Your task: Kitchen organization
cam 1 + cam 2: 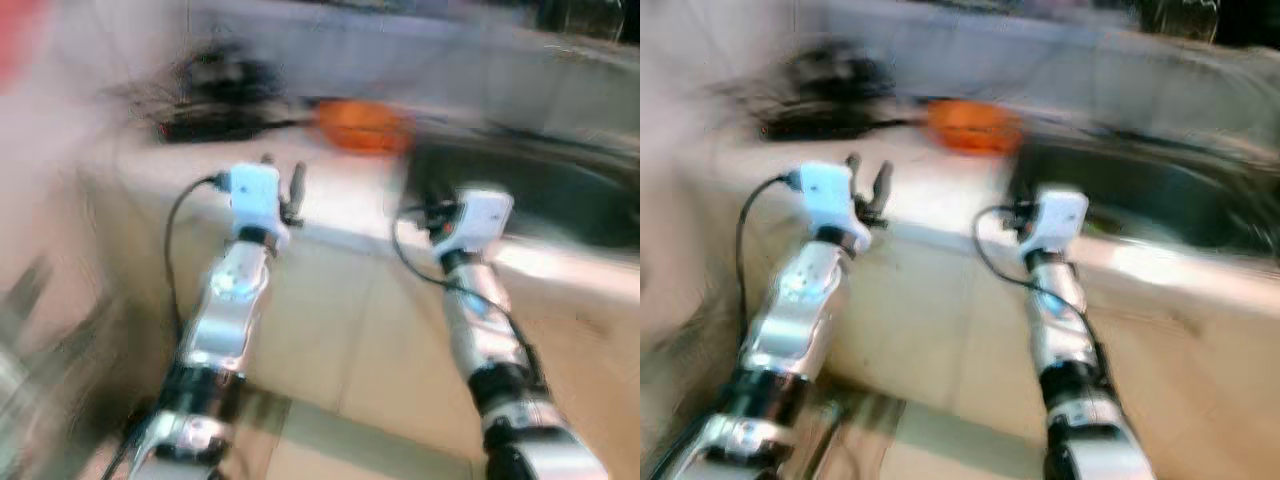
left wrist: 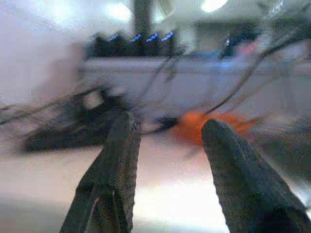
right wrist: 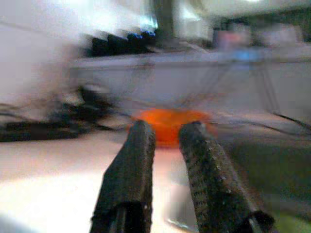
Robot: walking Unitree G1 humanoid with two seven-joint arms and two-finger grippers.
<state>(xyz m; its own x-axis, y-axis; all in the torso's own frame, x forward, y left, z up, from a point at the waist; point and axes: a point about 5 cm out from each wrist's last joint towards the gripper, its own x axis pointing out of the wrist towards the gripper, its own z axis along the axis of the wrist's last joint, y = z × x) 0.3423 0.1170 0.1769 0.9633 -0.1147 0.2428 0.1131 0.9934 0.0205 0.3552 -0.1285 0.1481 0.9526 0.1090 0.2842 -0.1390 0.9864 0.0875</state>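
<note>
Everything is blurred by motion. An orange bowl-like thing (image 1: 365,125) sits on the pale counter (image 1: 340,205), near the sink's left end. My left gripper (image 1: 283,172) is raised over the counter's front edge, open and empty, with the orange thing beyond its fingers (image 2: 121,145). My right gripper (image 3: 167,128) hovers at the counter edge by the sink (image 1: 530,190). Its fingers (image 3: 138,145) stand a narrow gap apart with nothing between them, pointing at the orange thing (image 3: 167,119).
A dark, tangled black object (image 1: 215,95), perhaps a rack or pan, lies on the counter at the back left. The counter's tiled front (image 1: 330,320) drops below my arms. A wall runs along behind the counter.
</note>
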